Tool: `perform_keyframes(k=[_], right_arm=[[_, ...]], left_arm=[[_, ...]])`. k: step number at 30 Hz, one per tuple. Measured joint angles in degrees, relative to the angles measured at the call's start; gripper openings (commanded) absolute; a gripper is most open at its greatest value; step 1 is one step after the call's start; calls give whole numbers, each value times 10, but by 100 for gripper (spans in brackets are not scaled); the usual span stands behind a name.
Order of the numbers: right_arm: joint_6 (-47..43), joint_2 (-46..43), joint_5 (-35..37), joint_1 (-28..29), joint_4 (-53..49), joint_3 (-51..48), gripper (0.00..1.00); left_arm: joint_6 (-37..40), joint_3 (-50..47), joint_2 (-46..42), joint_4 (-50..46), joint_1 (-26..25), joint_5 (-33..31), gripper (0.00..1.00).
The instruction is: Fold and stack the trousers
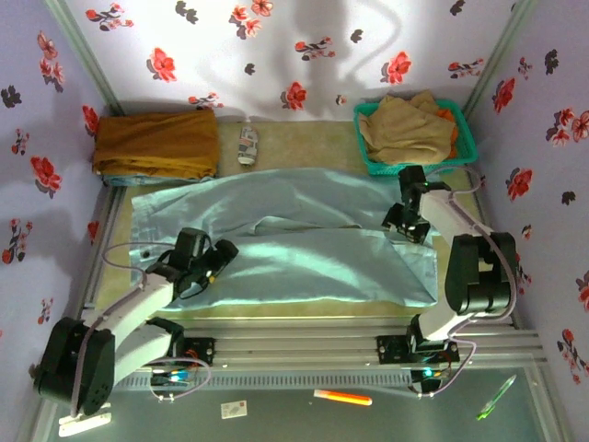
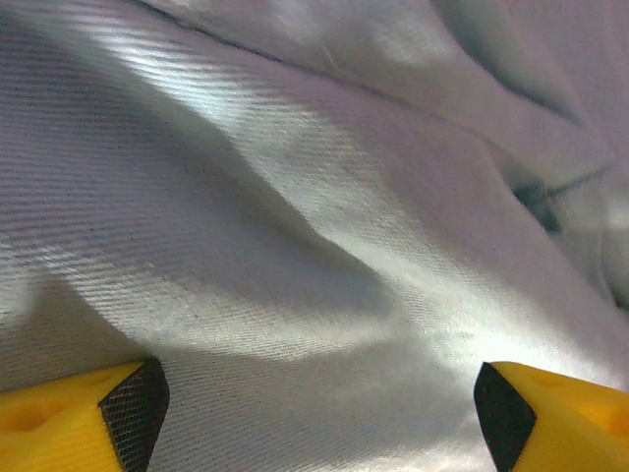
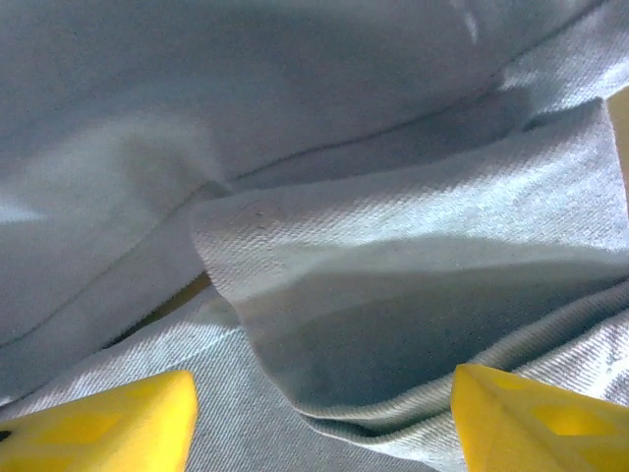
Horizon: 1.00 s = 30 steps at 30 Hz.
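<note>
The pale aqua trousers [image 1: 294, 244] lie spread across the table, legs side by side. My left gripper [image 1: 217, 255] hovers low over the near-left part of the cloth. In the left wrist view it [image 2: 319, 418] is open, its yellow fingertips [image 2: 128, 413] wide apart over smooth, rippled trousers [image 2: 314, 226]. My right gripper [image 1: 406, 221] sits at the trousers' right end. The right wrist view shows it [image 3: 324, 423] open, with a folded edge of the trousers [image 3: 393, 295] lying loose between the fingers [image 3: 531, 423].
A folded mustard-brown garment [image 1: 156, 143] lies at the back left. A green basket [image 1: 386, 168] at the back right holds a tan garment [image 1: 405, 129]. A small bottle [image 1: 248, 145] stands between them. An orange marker [image 1: 342, 398] and a green pen [image 1: 495, 398] lie beyond the near rail.
</note>
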Motion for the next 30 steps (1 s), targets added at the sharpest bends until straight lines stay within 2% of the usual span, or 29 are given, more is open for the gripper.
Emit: perform_keyframes(k=[8, 16, 19, 21, 25, 27, 30], right_arm=[[-38, 40, 6, 27, -4, 7, 73], [-57, 41, 1, 78, -16, 7, 74], [-57, 41, 9, 93, -27, 7, 72], [-56, 41, 19, 99, -31, 5, 64], [-52, 42, 31, 100, -38, -4, 39], [-49, 43, 36, 100, -39, -9, 34], [-43, 44, 41, 100, -41, -13, 17]], left_arm=[[5, -14, -23, -3, 114, 25, 85], [42, -7, -52, -68, 134, 30, 84], [49, -6, -62, -86, 136, 31, 84], [51, -6, -68, -94, 136, 31, 84], [55, -2, -70, -101, 136, 31, 85], [57, 3, -70, -101, 137, 32, 85], [59, 12, -67, -98, 138, 35, 85]])
